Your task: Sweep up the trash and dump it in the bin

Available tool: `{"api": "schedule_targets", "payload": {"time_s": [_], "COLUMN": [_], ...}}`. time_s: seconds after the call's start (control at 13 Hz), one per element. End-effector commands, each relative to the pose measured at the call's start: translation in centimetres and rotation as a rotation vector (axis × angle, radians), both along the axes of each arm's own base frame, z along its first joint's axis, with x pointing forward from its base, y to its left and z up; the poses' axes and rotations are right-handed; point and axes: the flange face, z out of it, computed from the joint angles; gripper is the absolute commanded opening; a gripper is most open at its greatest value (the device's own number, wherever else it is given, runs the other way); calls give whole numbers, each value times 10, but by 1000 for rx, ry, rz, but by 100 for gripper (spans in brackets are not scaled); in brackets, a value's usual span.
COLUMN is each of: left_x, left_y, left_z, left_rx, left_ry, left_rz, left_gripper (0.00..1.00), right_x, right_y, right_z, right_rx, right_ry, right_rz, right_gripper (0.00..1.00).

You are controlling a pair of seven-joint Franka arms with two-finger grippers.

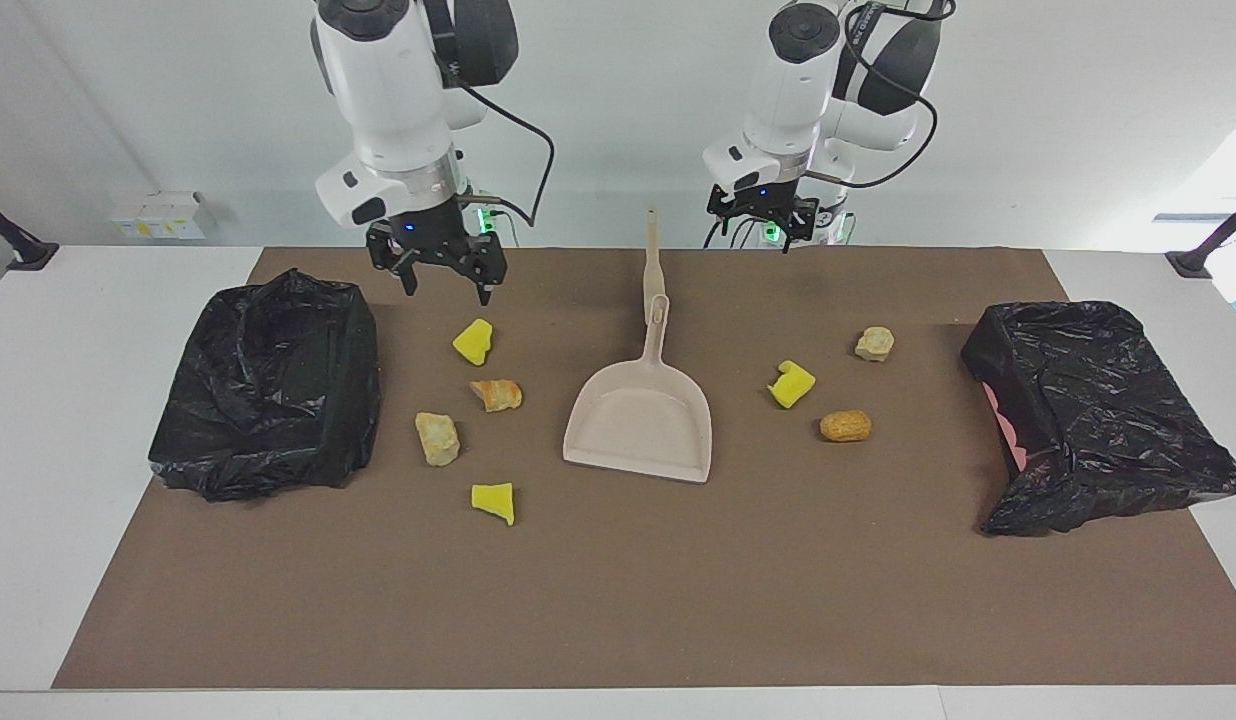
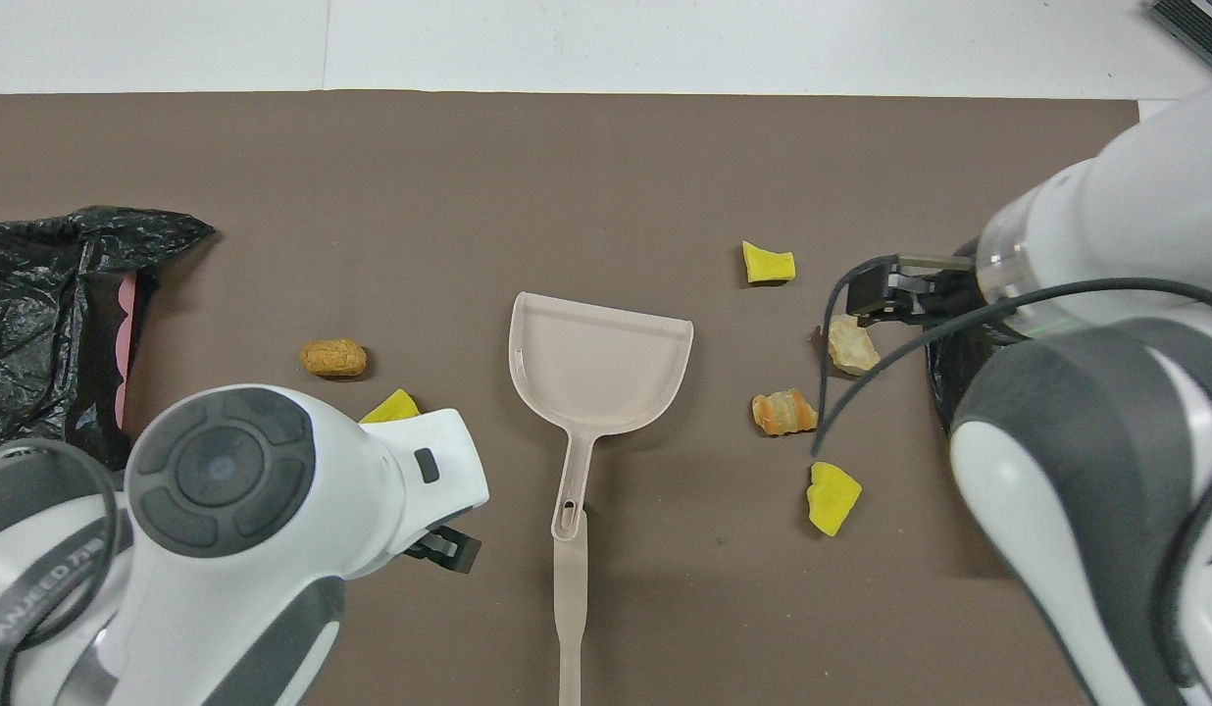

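Several trash chunks lie on the brown mat [image 1: 618,600] on both sides of a beige dustpan [image 1: 640,420]. Toward the right arm's end are a yellow piece [image 1: 473,341], an orange lump [image 1: 496,394], a tan lump [image 1: 437,438] and another yellow piece [image 1: 494,501]. Toward the left arm's end are a yellow piece [image 1: 792,384], a tan lump [image 1: 875,343] and an orange-brown lump [image 1: 845,426]. Two black-bagged bins [image 1: 268,390] [image 1: 1088,410] stand at the mat's ends. My right gripper [image 1: 444,288] hangs open and empty above the trash at its end of the mat. My left gripper [image 1: 766,232] hangs open and empty beside the handle's tip.
The dustpan's long thin handle [image 1: 653,255] points toward the robots, its mouth away from them. In the overhead view the two arms cover part of the trash and most of the bin at the right arm's end. White table [image 1: 58,400] surrounds the mat.
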Motion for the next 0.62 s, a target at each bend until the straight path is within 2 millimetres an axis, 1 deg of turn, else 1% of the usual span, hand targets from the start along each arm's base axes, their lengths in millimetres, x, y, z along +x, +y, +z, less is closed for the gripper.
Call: {"api": "schedule_targets", "payload": {"time_s": [0.0, 0.08, 0.15, 0.23, 0.31, 0.39, 0.46, 0.54], "left_x": [-43, -56, -67, -81, -92, -102, -116, -122], "left_y": [-15, -22, -29, -39, -46, -51, -56, -60], "left_z": [-29, -41, -55, -67, -80, -94, -106, -111], "left_rx": [-21, -23, -15, -16, -12, -12, -25, -27], "left_ry": [-13, -23, -22, -30, -35, -38, -53, -61], "left_rz": [7, 16, 19, 9, 22, 24, 27, 55], "left_gripper": [100, 100, 100, 100, 100, 100, 100, 100], "right_x": [9, 8, 7, 9, 7, 2, -1, -3], "right_y": [49, 67, 78, 81, 94, 114, 126, 136], "right_z": [-43, -54, -58, -66, -80, -94, -107, -118], "right_rx": [35, 61, 100, 107, 104, 109, 127, 142], "right_ry": [57, 76, 81, 93, 115, 142, 176, 189], "right_rz": [-59, -68, -75, -78, -65, -40, -35, -31], "right_gripper": [100, 100, 100, 100, 100, 100, 100, 100]}}
